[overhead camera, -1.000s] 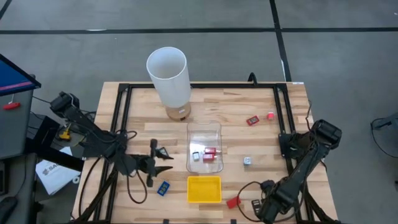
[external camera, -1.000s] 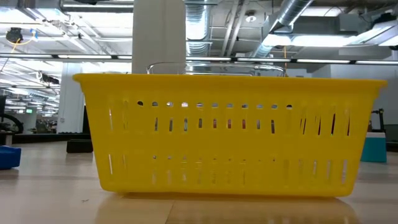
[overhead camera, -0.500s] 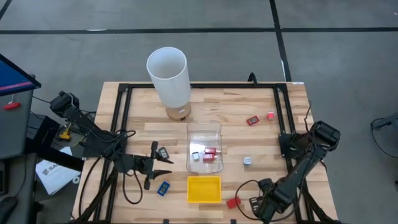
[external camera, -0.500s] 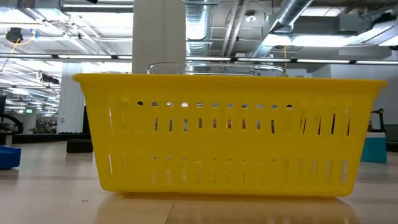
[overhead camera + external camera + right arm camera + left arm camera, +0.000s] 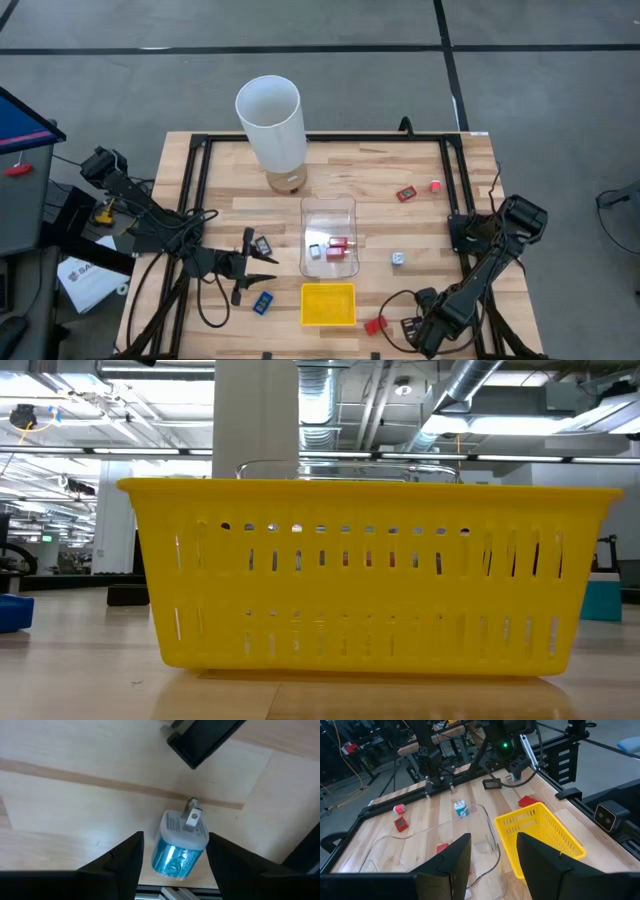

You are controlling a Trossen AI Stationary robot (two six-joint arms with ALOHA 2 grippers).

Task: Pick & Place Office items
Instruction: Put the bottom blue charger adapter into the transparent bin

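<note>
In the high view my left gripper [image 5: 266,268] is open over the wood left of the clear bin [image 5: 330,212]. A small black piece [image 5: 264,245] lies just beyond it and a blue piece [image 5: 263,303] just nearer. In the left wrist view the open left gripper [image 5: 492,855] points at the bin and the yellow tray [image 5: 540,832]. My right gripper [image 5: 410,328] is low at the near edge, beside a red piece [image 5: 375,325]. It is open [image 5: 175,840] around a teal and white plug [image 5: 179,847] that stands upright on the table with a gap on each side.
The bin holds red [image 5: 338,246] and white [image 5: 314,251] pieces. The yellow tray [image 5: 329,304] sits near it and fills the low view [image 5: 370,575]. Farther right lie a white and teal piece [image 5: 398,259], a red piece [image 5: 405,194] and a pink piece [image 5: 435,186]. A tall white cylinder [image 5: 270,125] stands at the far side.
My left gripper has shifted a little toward the table's near edge, away from the small black piece, which now lies uncovered beside it. The gripper has stayed open.
</note>
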